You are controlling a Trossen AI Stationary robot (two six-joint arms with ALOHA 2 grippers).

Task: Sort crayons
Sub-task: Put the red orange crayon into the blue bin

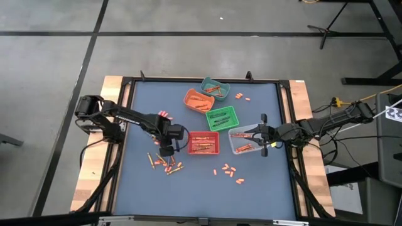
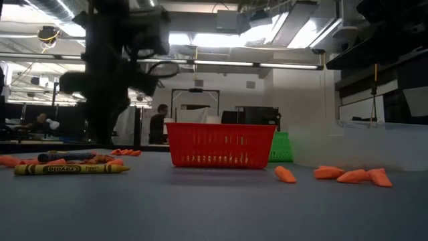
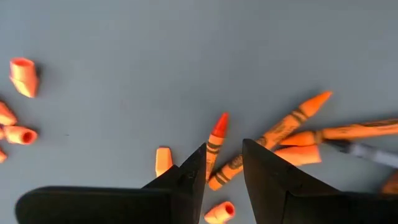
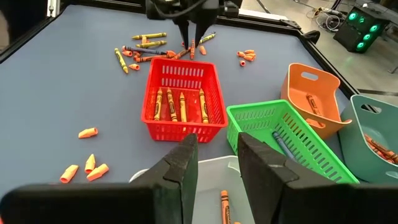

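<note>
Table (image 1: 264, 176), blue-topped and framed in black, is carrying everything. Two dark arms are reaching in, the left gripper (image 1: 166, 150) hanging over a scatter of loose crayons (image 1: 164, 164), the right gripper (image 1: 251, 135) waiting over the clear bin (image 1: 239, 149).

Bins are sitting between and beyond the two claws. The red basket (image 4: 180, 99) is standing just beside the left claw, on the side toward the right arm, and is already holding a row of yellow crayons. The green basket (image 4: 292, 134) is lying just ahead of the right claw, with the orange bin (image 4: 314, 102) and the teal bin (image 4: 373, 137) past it, each showing a few crayons inside. Several crayons are lying in the clear bin under the right claw.

The left claw's fingers (image 3: 186, 180) are standing spread with nothing between them, straddling the butt of an orange-red crayon (image 3: 214, 146) lying directly below; several longer crayons are fanning out just beside it. The right claw is also standing spread and holding nothing.

Short stubs (image 4: 87, 165) are lying loose near the right claw, with more stubs (image 1: 242, 96) beyond the bins.

Judging by this, sorting is looking partly done: every bin is holding something, but the pile under the left claw and both stub clusters are waiting.
</note>
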